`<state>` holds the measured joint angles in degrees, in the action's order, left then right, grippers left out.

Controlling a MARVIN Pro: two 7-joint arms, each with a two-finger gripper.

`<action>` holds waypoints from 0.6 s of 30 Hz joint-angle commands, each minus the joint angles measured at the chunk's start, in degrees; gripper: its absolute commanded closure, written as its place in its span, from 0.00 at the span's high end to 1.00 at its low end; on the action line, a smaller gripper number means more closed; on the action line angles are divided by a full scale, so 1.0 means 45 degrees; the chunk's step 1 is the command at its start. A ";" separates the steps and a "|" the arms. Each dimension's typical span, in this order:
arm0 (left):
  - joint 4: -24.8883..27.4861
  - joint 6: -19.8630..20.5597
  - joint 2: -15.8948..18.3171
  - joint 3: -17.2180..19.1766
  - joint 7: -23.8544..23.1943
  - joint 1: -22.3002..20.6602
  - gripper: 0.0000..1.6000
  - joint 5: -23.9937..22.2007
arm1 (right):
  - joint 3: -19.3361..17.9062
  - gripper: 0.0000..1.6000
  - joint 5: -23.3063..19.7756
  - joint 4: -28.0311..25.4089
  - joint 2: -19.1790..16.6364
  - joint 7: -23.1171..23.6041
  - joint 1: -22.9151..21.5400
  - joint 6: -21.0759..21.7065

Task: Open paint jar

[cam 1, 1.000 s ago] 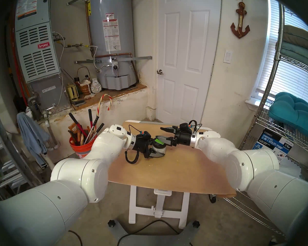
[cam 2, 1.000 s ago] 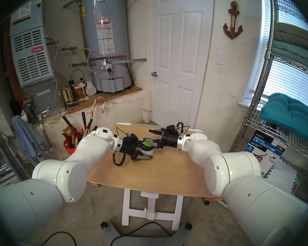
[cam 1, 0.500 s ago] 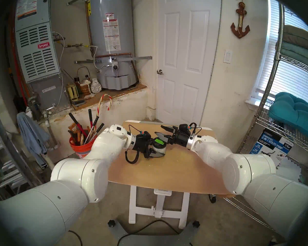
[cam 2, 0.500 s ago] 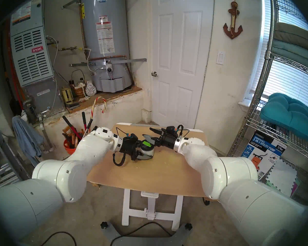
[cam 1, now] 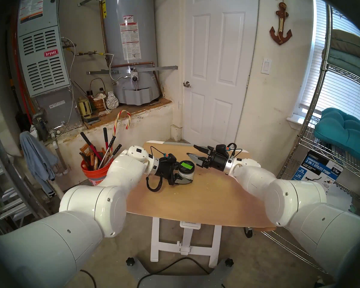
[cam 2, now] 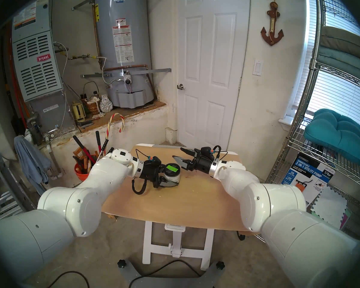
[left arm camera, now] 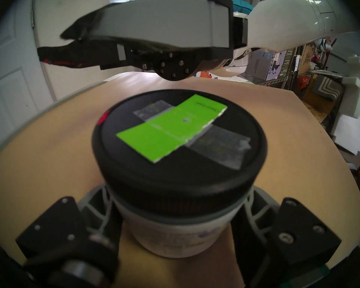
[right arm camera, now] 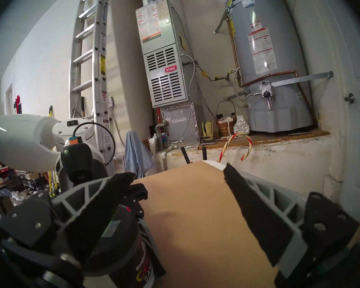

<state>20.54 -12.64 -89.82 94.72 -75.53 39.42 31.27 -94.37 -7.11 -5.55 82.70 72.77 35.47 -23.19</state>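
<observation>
Your paint jar (cam 1: 186, 172) stands on the counter (cam 1: 197, 200) with its black lid (left arm camera: 179, 135) seated on top, green strip and all, so the opening is not yet done. Your left gripper (cam 1: 183, 175) has its fingers (left arm camera: 96, 214) clamped on the jar's pale body just below the lid, one each side. Your right gripper (cam 1: 192, 150) hangs spread wide and empty, just past the lid on the far side, touching nothing. To my eye, the lid grip and twist remain.
</observation>
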 commanded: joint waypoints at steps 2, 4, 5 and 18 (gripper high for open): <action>0.0156 -0.0019 -0.0010 0.0038 0.0006 -0.0284 0.00 -0.0035 | -0.0048 1.00 -0.0025 -0.0100 -0.0422 0.0553 -0.0056 -0.0089; 0.0154 -0.0019 -0.0010 0.0041 0.0007 -0.0279 0.00 -0.0030 | -0.0045 1.00 0.0002 -0.0097 -0.0525 0.0657 -0.0027 -0.0099; 0.0153 -0.0019 -0.0011 0.0044 0.0007 -0.0276 0.00 -0.0027 | -0.0041 1.00 0.0020 -0.0102 -0.0572 0.0747 -0.0019 -0.0103; 0.0149 -0.0019 -0.0018 0.0081 0.0008 -0.0266 0.00 0.0002 | -0.0068 1.00 0.0077 -0.0114 -0.0887 0.1883 0.0158 -0.0140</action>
<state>20.54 -12.64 -89.86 94.96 -75.53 39.44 31.46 -94.72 -6.66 -5.36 78.97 78.67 36.78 -23.70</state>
